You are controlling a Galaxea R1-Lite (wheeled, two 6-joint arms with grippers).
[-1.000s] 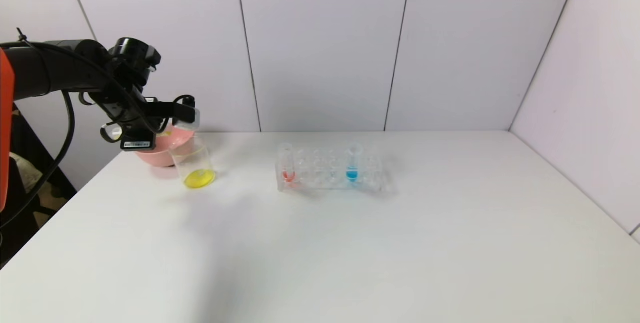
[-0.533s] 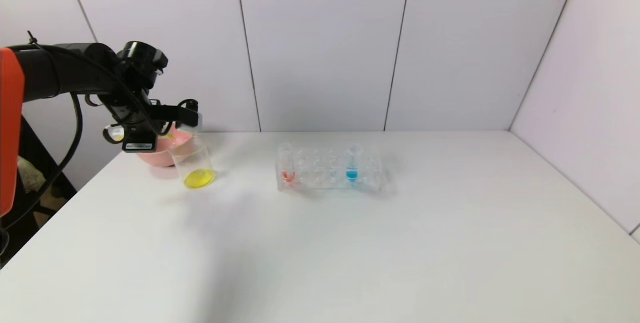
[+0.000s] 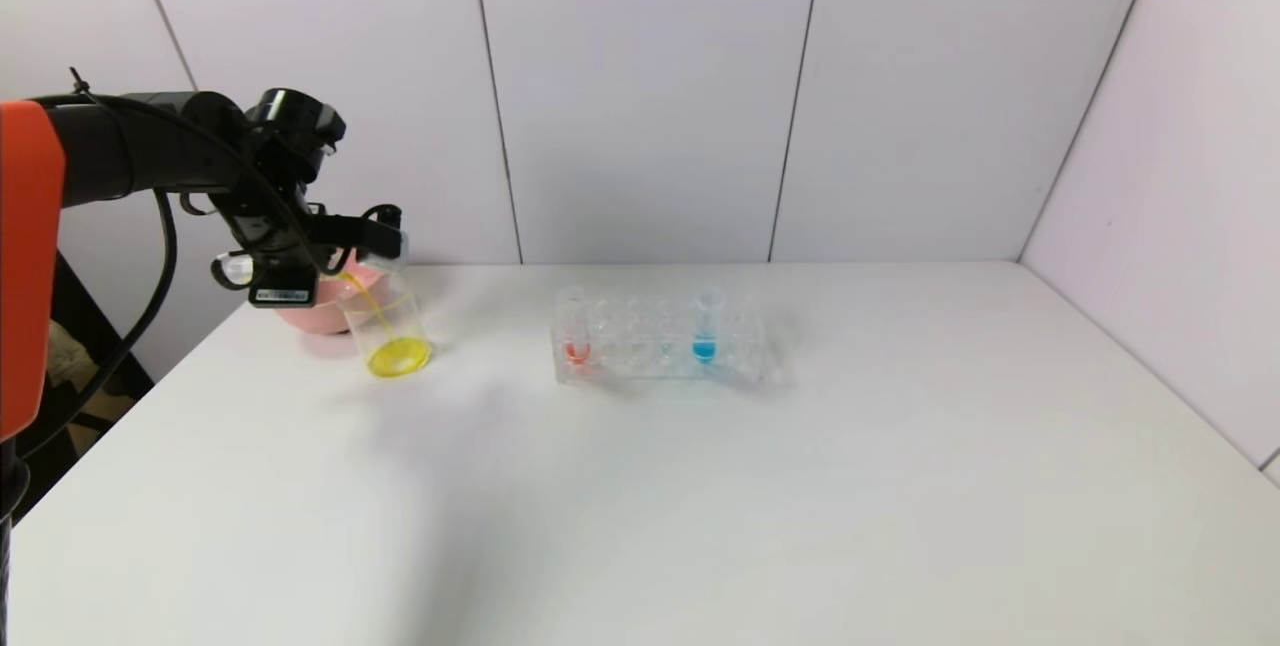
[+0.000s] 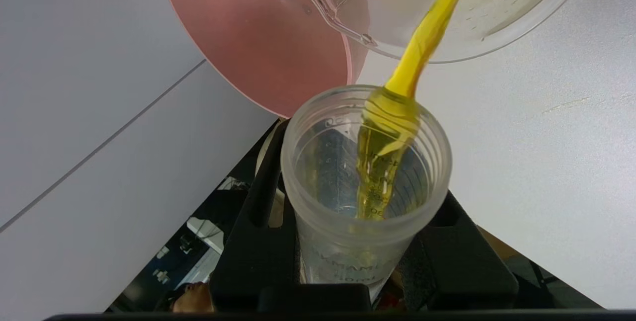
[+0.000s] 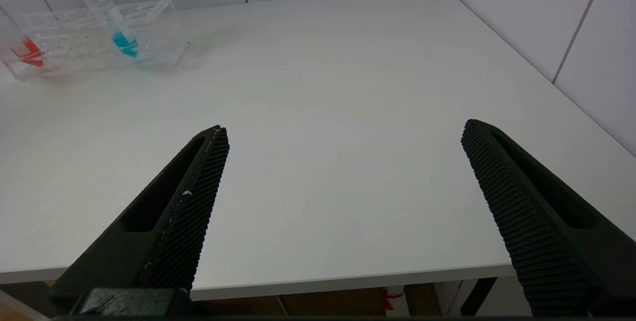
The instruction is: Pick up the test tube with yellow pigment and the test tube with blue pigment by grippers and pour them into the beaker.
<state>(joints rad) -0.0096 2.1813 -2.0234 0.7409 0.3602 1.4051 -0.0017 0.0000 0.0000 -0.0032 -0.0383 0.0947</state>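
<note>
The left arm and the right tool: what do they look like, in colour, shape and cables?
The left arm is black with an orange section nearest the body; loose black cables loop along it. Its left tool is black, with a white label underneath. The right tool shows two long, black, tapering fingers whose inner faces are finely ribbed.

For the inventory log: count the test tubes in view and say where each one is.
3: the yellow tube in the left claw, pouring into the beaker; the red-orange tube and blue tube in the rack.
</note>
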